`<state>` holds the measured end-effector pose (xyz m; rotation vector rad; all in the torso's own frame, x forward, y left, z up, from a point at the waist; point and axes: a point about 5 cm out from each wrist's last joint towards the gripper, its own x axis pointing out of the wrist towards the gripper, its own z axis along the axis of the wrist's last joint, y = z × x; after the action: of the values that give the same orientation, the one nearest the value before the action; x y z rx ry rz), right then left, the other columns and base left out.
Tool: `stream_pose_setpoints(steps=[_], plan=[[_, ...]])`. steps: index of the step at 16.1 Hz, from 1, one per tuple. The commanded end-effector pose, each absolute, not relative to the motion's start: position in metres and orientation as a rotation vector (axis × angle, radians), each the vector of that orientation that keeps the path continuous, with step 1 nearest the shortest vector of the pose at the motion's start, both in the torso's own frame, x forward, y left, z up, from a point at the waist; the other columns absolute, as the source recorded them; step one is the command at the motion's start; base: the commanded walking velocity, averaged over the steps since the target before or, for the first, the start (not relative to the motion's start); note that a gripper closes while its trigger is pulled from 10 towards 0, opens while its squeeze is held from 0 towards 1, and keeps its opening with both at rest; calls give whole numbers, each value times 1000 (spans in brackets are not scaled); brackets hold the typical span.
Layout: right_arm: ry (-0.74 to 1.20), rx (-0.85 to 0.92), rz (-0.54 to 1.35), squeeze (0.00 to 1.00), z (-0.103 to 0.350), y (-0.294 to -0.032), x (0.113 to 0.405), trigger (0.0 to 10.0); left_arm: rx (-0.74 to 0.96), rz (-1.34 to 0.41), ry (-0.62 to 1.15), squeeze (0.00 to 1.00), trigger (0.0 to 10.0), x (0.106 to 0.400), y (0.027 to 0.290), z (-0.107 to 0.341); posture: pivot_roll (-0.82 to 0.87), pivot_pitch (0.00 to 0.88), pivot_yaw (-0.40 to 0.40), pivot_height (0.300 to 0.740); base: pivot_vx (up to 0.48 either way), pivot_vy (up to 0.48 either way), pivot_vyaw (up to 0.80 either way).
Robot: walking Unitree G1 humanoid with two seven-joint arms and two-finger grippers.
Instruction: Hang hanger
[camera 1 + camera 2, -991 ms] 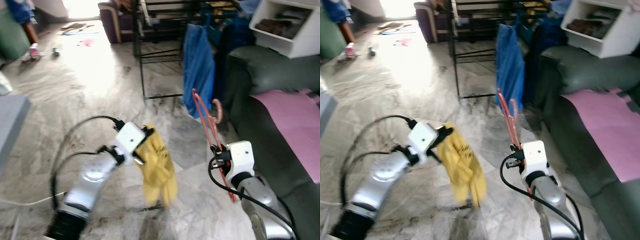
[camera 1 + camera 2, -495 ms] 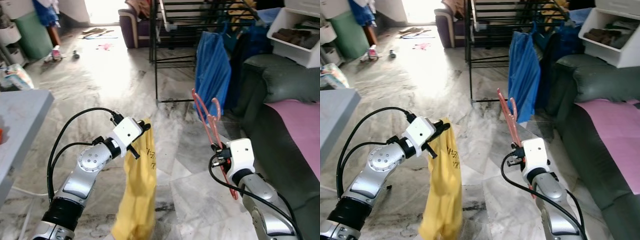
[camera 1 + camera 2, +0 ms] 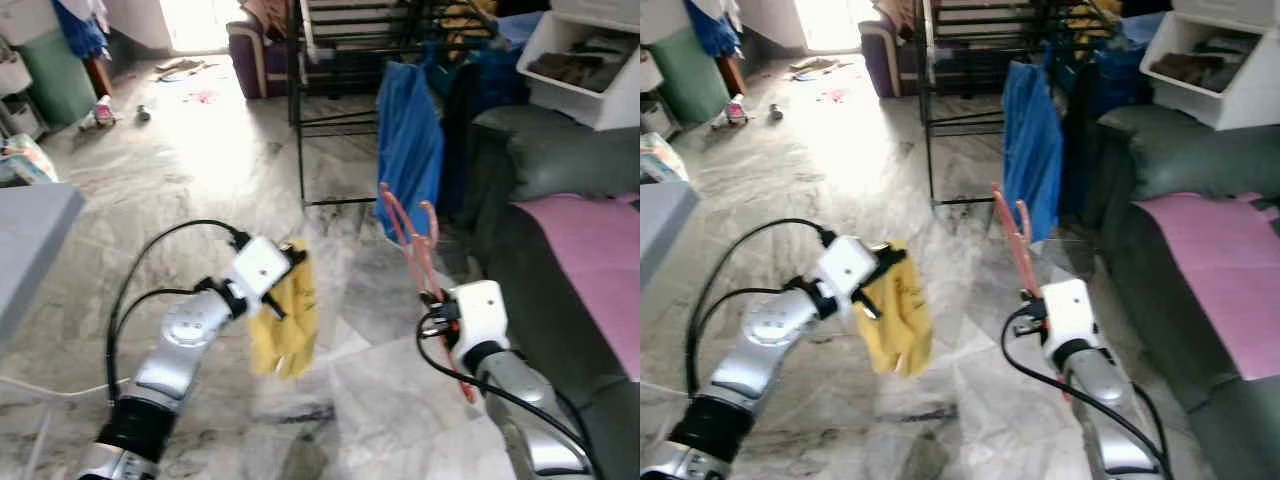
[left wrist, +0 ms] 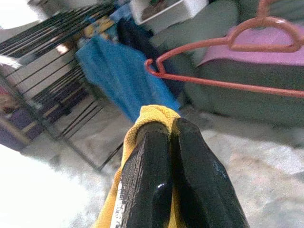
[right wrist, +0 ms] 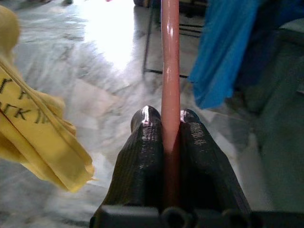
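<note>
Both pincers are closed, the right pincer [image 5: 170,124] gripping the pink hanger [image 3: 412,238] and the left pincer [image 4: 167,135] the yellow cloth [image 3: 285,322], so the carrying step seems in hand, and next the hanger should reach the black drying rack [image 3: 345,60].

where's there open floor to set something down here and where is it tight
Open: the marble floor left of the drying rack, stretching toward the bright doorway. Tight: the strip between the blue garment and the dark sofa, where the right gripper holds the red hanger.
</note>
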<state>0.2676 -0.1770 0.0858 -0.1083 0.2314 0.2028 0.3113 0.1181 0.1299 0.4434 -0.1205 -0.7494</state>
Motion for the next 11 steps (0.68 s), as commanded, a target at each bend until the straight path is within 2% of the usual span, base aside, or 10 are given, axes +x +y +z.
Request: stream_pose_setpoints(steps=[1,2,11], plan=[[222,-104,214,0,88,-173,268,10000,450,-742,-151,0,10000,314,123,137,-21,21,10,740,0,-334,0],[222,-103,212,0,88,-173,268,10000,450,-742,-150,0,10000,314,123,137,-21,21,10,740,0,-326,0],[219,-101,213,0,89,-172,271,10000,302,-674,-123,0,10000,315,131,134,-19,19,6,740,0,0,0]])
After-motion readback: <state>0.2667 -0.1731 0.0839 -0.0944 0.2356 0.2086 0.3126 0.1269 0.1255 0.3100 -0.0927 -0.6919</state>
